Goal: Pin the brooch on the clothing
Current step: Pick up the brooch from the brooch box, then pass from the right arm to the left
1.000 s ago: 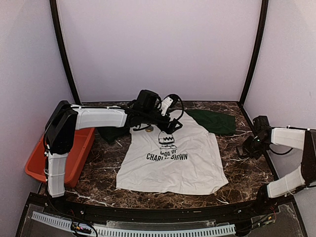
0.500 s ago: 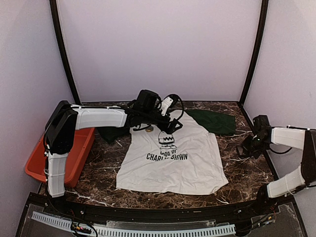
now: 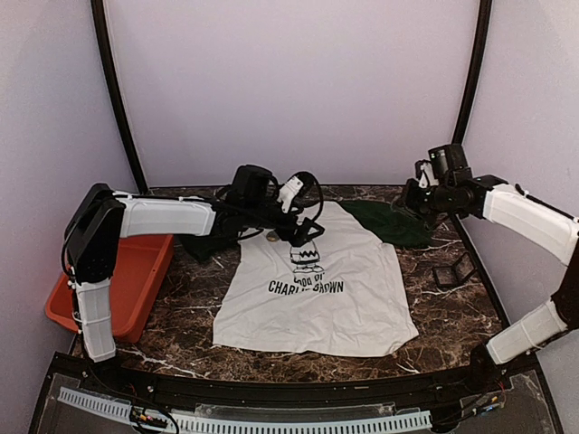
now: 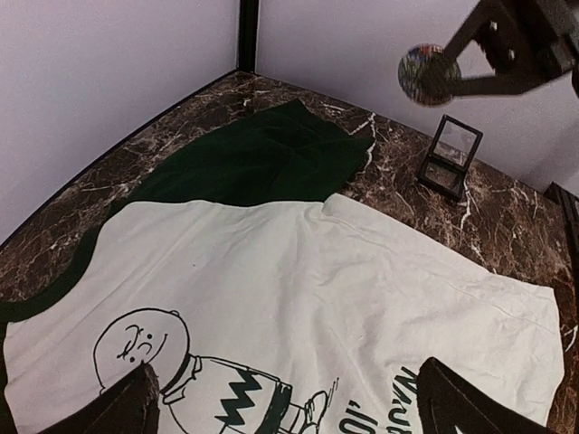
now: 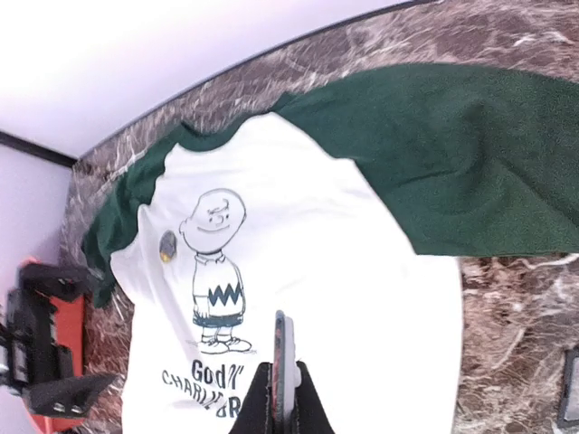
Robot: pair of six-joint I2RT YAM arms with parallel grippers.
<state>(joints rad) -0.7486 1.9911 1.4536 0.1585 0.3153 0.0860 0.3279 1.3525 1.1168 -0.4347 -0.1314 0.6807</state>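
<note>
1. We see the right gripper (image 5: 278, 384) clenched on the brooch (image 5: 279, 344), which sits edge-on between its fingers in the right wrist view. From the left wrist view it shows as a small round disc with a mottled, many-coloured face.
2. The brooch is in the air above the green sleeve (image 3: 389, 221), which spreads toward the far right corner of the table (image 3: 452, 316). We judge that it is held high so it can travel over the fabric without dragging on it.
3. The left gripper (image 3: 306, 231) is released, its 2 fingers (image 4: 127, 407) spread wide and holding nothing. It hovers well above the upper chest of the clothing (image 3: 317, 307), toward the far edge of the table. We judge that it is placed there to steady the fabric at the pinning spot.
4. The clothing lies flat in the middle of the table, collar toward the far edge and hem toward the near edge. It is a white T-shirt with dark green sleeves, a black cartoon boy (image 4: 145, 348) and black lettering beneath him. Laid flat, it offers a smooth face for the pin.
5. A small black case (image 4: 450, 155) with a clear pane stands near the right edge of the table.
6. A small round gold thing (image 5: 166, 244) lies on the shirt beside the boy's head. We cannot tell whether it is pinned.
</note>
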